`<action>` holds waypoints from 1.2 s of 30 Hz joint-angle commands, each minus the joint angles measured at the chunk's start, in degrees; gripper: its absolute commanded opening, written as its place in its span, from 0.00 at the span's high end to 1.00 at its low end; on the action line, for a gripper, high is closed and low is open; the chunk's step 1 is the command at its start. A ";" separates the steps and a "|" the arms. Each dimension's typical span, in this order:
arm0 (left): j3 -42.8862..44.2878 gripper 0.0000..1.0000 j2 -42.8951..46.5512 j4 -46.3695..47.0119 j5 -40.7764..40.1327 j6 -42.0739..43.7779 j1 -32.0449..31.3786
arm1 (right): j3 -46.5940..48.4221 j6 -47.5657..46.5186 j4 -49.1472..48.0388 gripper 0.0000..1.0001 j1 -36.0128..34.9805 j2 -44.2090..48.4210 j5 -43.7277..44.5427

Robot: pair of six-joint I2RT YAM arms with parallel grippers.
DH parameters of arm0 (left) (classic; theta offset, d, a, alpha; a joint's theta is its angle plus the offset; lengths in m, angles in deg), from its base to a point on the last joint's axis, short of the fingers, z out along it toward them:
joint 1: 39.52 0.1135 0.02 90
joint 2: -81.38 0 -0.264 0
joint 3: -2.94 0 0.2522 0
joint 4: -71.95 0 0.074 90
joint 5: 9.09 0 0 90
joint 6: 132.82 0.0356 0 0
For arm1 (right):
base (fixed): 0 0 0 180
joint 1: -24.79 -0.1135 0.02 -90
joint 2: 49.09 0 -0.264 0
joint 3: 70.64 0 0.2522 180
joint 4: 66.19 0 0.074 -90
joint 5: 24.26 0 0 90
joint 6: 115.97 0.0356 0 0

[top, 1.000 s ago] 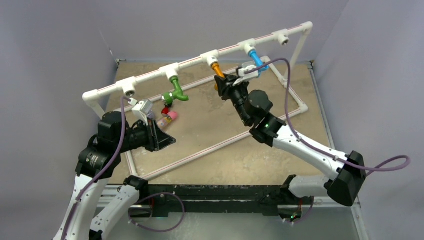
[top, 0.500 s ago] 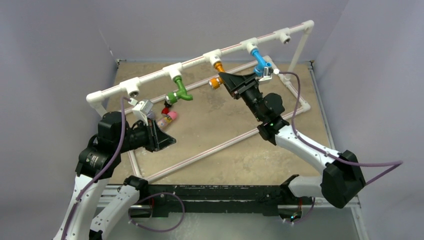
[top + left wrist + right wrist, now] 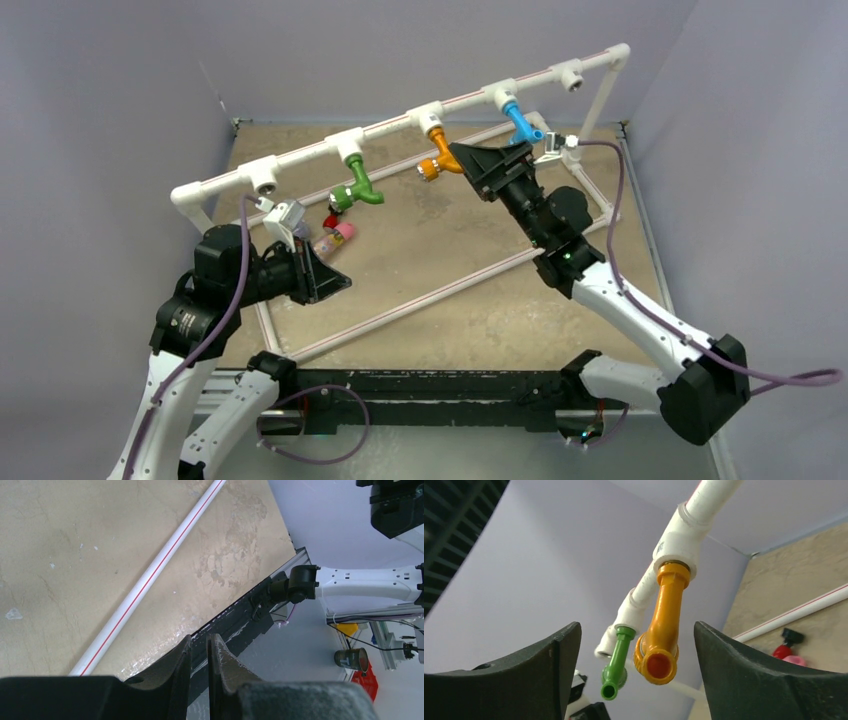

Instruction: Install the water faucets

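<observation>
The green faucet, orange faucet and blue faucet hung plugged into the white pipe. Each bent spout angled downward.

Left tool at bottom edge, fingers nearly together, slim gap, nothing between. Below: tan bench, white pipe with red stripe running diagonally. Black rail along bench edge; white arm link beyond.
</observation>
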State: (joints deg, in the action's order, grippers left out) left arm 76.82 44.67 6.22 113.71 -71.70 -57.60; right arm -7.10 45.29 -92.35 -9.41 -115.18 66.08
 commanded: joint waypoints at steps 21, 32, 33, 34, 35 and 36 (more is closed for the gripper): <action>0.35 0.84 -1.00 1.95 0.54 0.63 -0.28 | 22.58 -92.78 39.18 0.14 -0.45 9.02 -2.27; 0.33 0.84 -0.98 1.70 0.69 0.76 -0.26 | 18.34 -133.36 40.76 0.11 -18.87 6.86 19.31; 0.35 0.84 -0.87 1.57 0.69 0.76 -0.28 | 16.29 -137.02 38.37 0.11 -20.05 6.66 22.08; 0.31 0.84 -0.79 1.51 0.69 0.84 -0.28 | 14.62 -140.47 35.44 0.10 -20.87 6.53 24.54; 0.31 0.84 -0.72 1.35 0.69 0.93 -0.28 | 13.04 -144.51 31.89 0.10 -21.48 6.39 26.50; 0.34 0.84 -0.67 1.26 0.65 1.01 -0.28 | 11.77 -147.54 28.63 0.10 -21.91 6.10 28.09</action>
State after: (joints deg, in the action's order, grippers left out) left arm 76.82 43.88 6.25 113.71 -71.70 -57.60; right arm 8.83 -83.51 -53.34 -29.34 -108.18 82.35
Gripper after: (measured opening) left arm 0.159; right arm 0.897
